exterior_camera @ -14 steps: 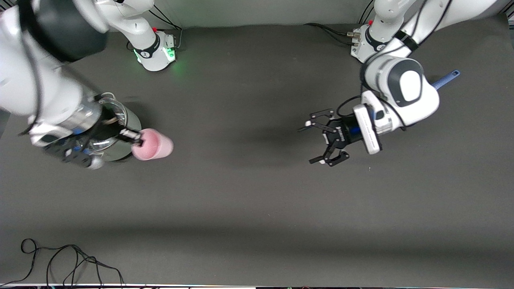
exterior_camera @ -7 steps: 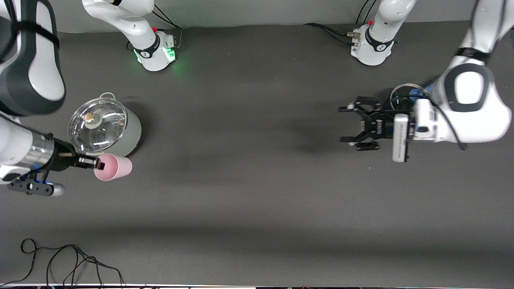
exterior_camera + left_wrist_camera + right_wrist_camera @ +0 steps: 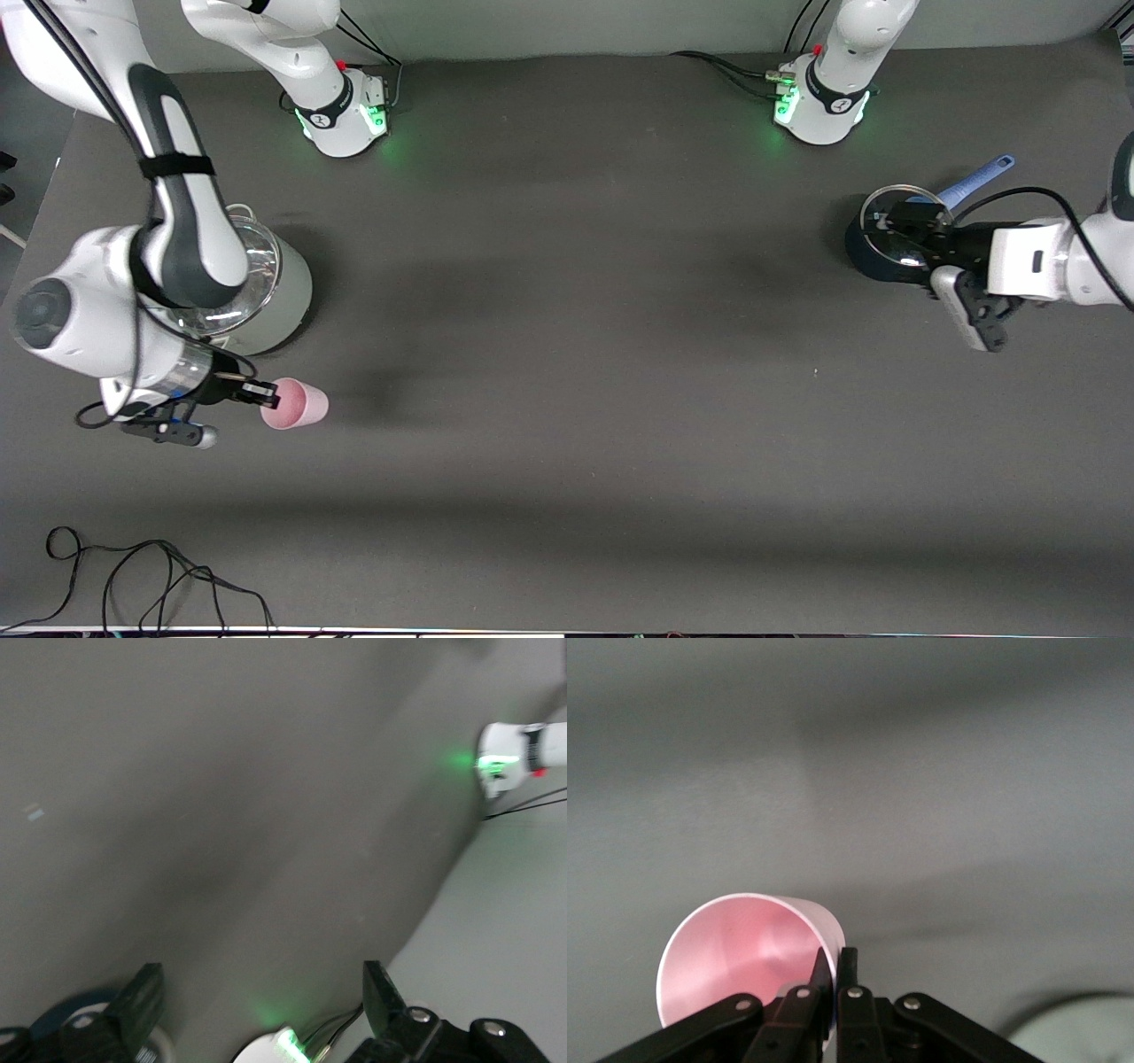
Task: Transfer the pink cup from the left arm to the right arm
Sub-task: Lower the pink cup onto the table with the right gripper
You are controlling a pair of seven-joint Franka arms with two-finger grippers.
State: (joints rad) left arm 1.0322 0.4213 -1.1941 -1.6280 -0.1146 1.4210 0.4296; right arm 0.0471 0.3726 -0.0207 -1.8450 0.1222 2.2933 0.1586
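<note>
The pink cup [image 3: 299, 404] lies on its side in my right gripper [image 3: 266, 396], near the right arm's end of the table, over the mat nearer the front camera than the pale pot. In the right wrist view the two fingers [image 3: 849, 967] are pinched on the cup's rim, one inside and one outside, and the cup's pink inside [image 3: 735, 948] faces the camera; the right gripper [image 3: 835, 961] is shut on it. My left gripper [image 3: 908, 232] is at the left arm's end, over the dark pot. In the left wrist view the left gripper [image 3: 261, 979] is wide open and empty.
A pale green pot with a glass lid [image 3: 275, 288] stands beside the right arm. A dark pot with a glass lid [image 3: 873, 257] and a blue handle [image 3: 979, 177] sits under the left gripper. A black cable [image 3: 133, 576] lies at the front corner.
The right arm has carried the cup from beside the pale pot toward the front camera. The left gripper has drawn back from mid-table to over the dark pot.
</note>
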